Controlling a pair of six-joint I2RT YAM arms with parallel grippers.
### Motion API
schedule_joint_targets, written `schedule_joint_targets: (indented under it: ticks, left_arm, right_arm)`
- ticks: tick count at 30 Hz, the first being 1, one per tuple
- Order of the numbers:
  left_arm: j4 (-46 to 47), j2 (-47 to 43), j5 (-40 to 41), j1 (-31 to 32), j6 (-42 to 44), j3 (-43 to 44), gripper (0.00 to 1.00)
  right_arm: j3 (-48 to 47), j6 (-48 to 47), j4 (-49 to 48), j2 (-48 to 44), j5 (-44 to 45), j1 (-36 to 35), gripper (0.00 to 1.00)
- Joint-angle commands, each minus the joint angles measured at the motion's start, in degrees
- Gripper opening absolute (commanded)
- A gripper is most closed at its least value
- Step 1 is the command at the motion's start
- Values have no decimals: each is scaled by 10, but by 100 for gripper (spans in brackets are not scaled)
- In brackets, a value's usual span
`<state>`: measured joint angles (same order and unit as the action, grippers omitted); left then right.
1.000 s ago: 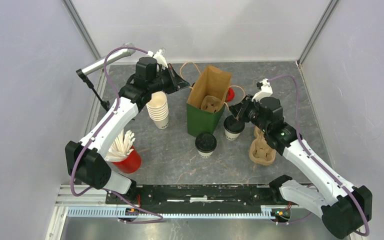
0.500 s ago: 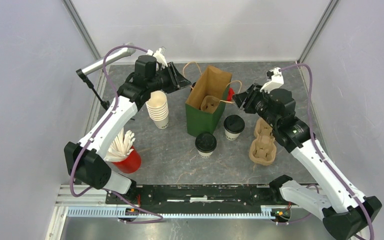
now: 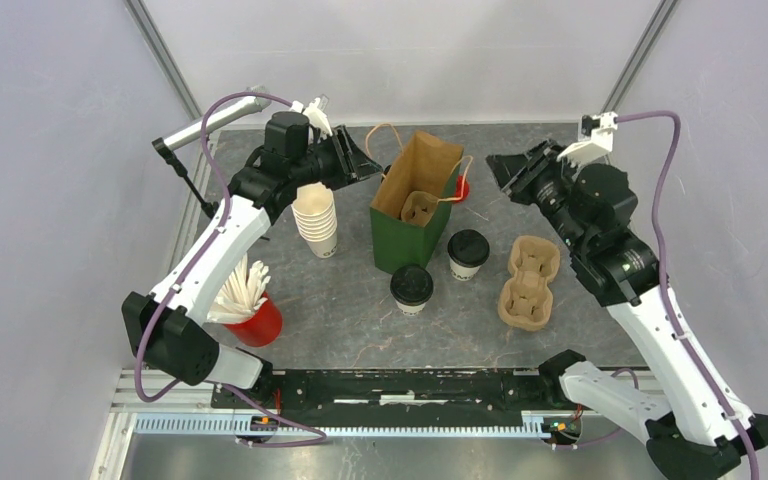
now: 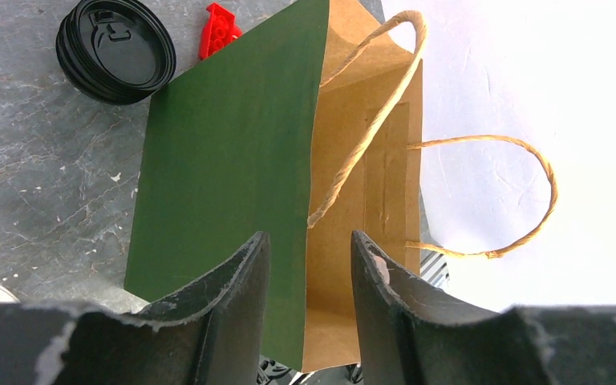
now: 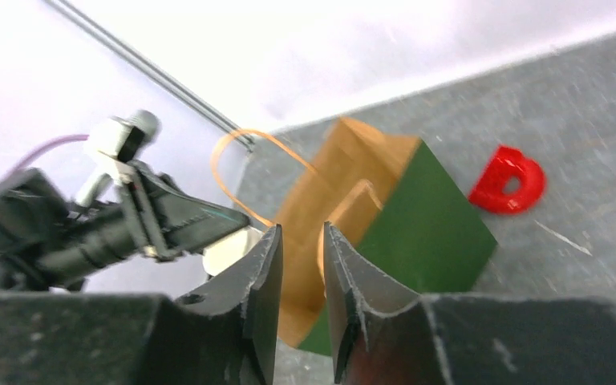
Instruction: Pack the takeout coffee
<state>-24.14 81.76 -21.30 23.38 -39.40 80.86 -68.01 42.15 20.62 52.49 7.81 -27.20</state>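
Two takeout coffees stand upright on the grey surface. Both are small cream-white paper cups with dark print on the side and a round black lid seated on top. The front cup sits just before the green paper bag, near its front right corner. The second cup is just right of the bag and a little farther back. The two are close but not touching. The bag stands open, kraft-brown inside, with a pulp carrier lodged in it (a second carrier lies flat on the surface, right of the second cup). The left claw hangs at the bag's upper left rim, behind both cups, with the bag between. In its wrist view the fingers stand apart, the bag's rim seen beyond the gap, nothing pinched. The right claw is raised behind and right of the bag, clear of it and well back from the second cup. Its wrist view shows the fingers narrowly apart, holding nothing. Neither cup is touched. A stack of lidless cups stands left of the bag. A red cup of white sticks sits nearer the left arm's base.
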Motion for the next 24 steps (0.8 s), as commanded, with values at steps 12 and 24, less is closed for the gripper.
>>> schedule_joint_targets:
  ticks: [12,24]
  left_arm:
    - [9,-10,-16,0,19,19,33]
    - [12,-5,-1,1,19,1,20]
  right_arm:
    - [-209,-39,-2,210,-83,-56,25]
    - [24,-43,1,113,-31,-2,21]
